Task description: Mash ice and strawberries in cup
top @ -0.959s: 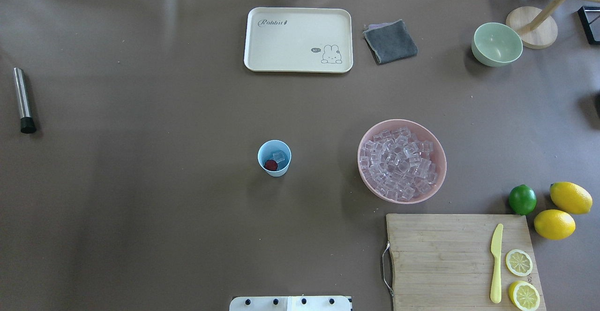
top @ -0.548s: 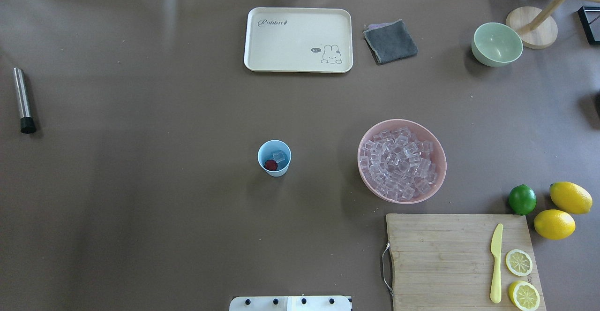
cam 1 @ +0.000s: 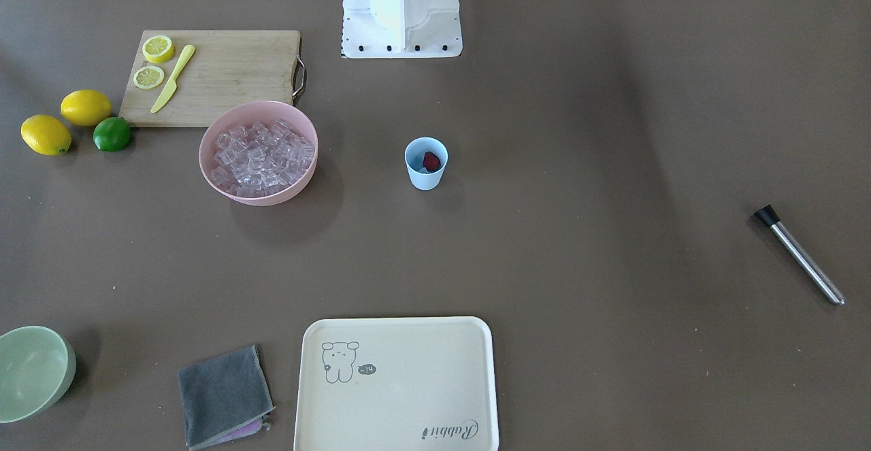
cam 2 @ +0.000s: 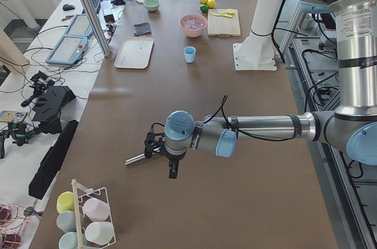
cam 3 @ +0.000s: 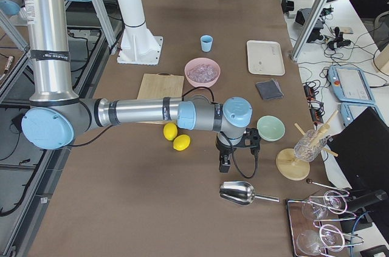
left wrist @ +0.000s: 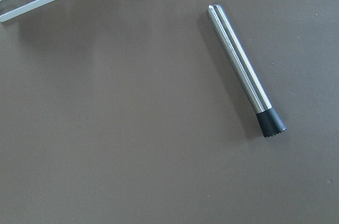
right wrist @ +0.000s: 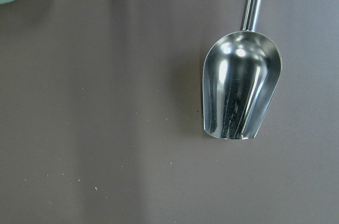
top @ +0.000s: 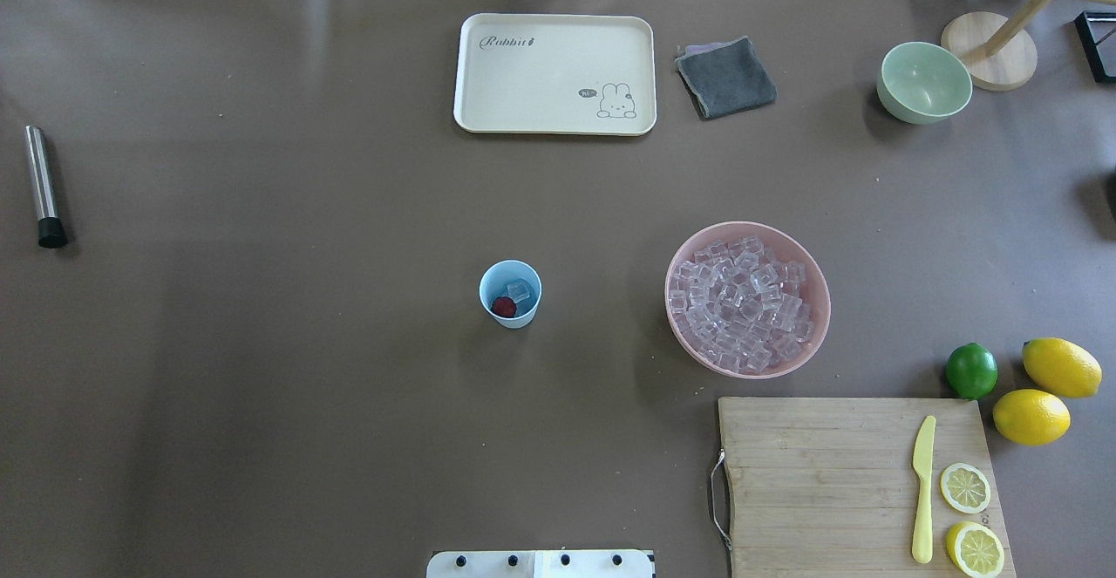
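The light-blue cup [top: 510, 294] stands upright near the middle of the surface [top: 261, 343], holding the dark red strawberry [top: 503, 306] and a clear ice cube [top: 520, 290] side by side. Off to its right in the overhead view, a pink bowl [top: 670, 292] is heaped with more ice cubes [top: 745, 303]. The left hand [cam 2: 162, 153] hangs over a steel muddler [left wrist: 241, 65] lying flat; the right hand [cam 3: 236, 147] hangs near a metal scoop [right wrist: 241, 89]. Whether either hand is open or closed cannot be told.

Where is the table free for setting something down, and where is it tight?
Open: the wide stretch between muddler and cup, and between cup and tray. Crowded: the right near corner, with pink bowl, board, lime and lemons.
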